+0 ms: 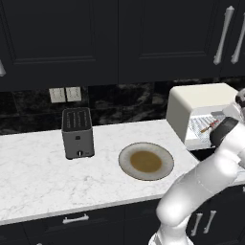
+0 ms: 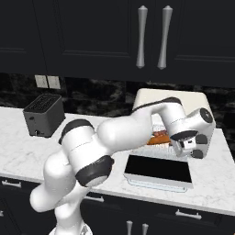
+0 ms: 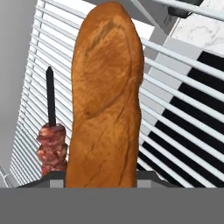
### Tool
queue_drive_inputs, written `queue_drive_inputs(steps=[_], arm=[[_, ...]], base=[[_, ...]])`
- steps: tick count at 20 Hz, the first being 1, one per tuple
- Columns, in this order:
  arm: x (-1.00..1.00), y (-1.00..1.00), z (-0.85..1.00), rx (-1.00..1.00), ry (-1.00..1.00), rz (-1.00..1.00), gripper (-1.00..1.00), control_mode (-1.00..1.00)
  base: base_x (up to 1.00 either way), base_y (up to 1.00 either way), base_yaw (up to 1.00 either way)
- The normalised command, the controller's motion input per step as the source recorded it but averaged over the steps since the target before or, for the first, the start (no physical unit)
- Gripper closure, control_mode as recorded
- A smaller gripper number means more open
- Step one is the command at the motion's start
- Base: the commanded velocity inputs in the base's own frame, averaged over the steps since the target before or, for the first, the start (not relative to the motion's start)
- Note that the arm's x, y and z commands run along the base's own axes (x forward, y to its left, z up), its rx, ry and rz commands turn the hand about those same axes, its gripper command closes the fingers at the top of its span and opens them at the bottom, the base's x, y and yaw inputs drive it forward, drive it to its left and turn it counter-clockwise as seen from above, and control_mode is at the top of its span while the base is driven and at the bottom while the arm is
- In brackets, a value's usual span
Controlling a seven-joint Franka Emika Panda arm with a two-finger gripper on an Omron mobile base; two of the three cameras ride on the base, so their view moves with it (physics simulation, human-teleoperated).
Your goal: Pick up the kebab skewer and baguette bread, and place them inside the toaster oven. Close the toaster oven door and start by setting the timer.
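Note:
The baguette bread (image 3: 107, 100), a smooth orange-brown loaf, stands between my fingertips, and my gripper (image 3: 103, 180) is shut on its near end. It hangs just above the wire rack (image 3: 179, 109) inside the cream-white toaster oven (image 1: 201, 103). The kebab skewer (image 3: 51, 144) lies on the rack beside the loaf, with its reddish meat chunks near my fingers; it also shows in the oven mouth (image 1: 208, 128). From the right base, my gripper (image 2: 176, 140) reaches into the oven with the loaf (image 2: 158, 137). The toaster oven door (image 2: 158, 170) lies folded down flat, open.
An empty round plate (image 1: 146, 161) sits on the marble counter to the left of the oven. A dark-grey slot toaster (image 1: 77, 132) stands further left by the wall. Dark cabinets hang above. The open door juts out over the counter, short of its front edge.

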Motion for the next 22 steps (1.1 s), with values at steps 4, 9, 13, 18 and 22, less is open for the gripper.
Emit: queue_drive_inputs(steps=[4, 9, 13, 18, 22], arm=[[0.01, -0.11, -0.15, 0.03, 0.0, 0.0, 1.0, -1.0], [-0.02, 0.0, -0.17, 0.0, 0.0, 0.0, -1.0, -1.0], [-0.15, 0.03, -0.05, 0.01, 0.0, 0.0, -1.0, -1.0], [-0.2, 0.08, -0.01, 0.0, 0.0, 0.0, -1.0, -1.0], [-0.19, -0.03, 0.38, 0.0, 0.0, 0.0, -1.0, -1.0]], base=[[0.0, 0.0, 0.0], [0.0, 0.0, 0.0], [0.0, 0.0, 0.0], [0.0, 0.0, 0.0], [0.0, 0.0, 0.0]])
